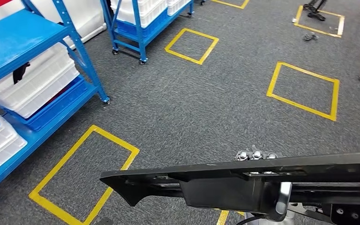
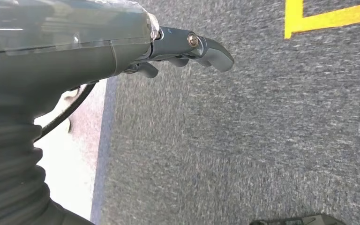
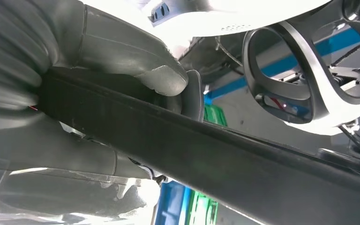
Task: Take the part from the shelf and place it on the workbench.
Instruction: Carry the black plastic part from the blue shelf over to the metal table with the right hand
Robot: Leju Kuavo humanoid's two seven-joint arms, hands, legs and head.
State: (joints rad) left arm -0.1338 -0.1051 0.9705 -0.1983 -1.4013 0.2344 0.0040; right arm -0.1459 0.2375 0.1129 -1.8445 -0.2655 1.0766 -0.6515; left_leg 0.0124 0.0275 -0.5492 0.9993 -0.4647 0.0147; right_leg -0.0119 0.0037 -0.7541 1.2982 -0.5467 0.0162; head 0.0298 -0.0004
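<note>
The right hand's fingers [image 3: 168,77] are being clamped around the long black part [image 1: 243,180], its long axis running nine to three across the head view. The left hand [image 2: 187,49] is being held loosely curled, gripping nothing. No desk is being shown; the blue shelf [image 1: 18,42] is lying at ten o'clock.

Right hand [image 3: 98,89]: closed around a long black part [image 1: 243,180], which it holds up across the low edge of the head view. In the right wrist view the thick grey thumb [image 3: 136,61] lies on one face of the part and the other fingers wrap the opposite face (their tips [image 1: 255,154] show above the part's far edge in the head view).

Left hand [image 2: 187,49]: holds nothing, fingers curled loosely inward, hanging over the floor.
</note>
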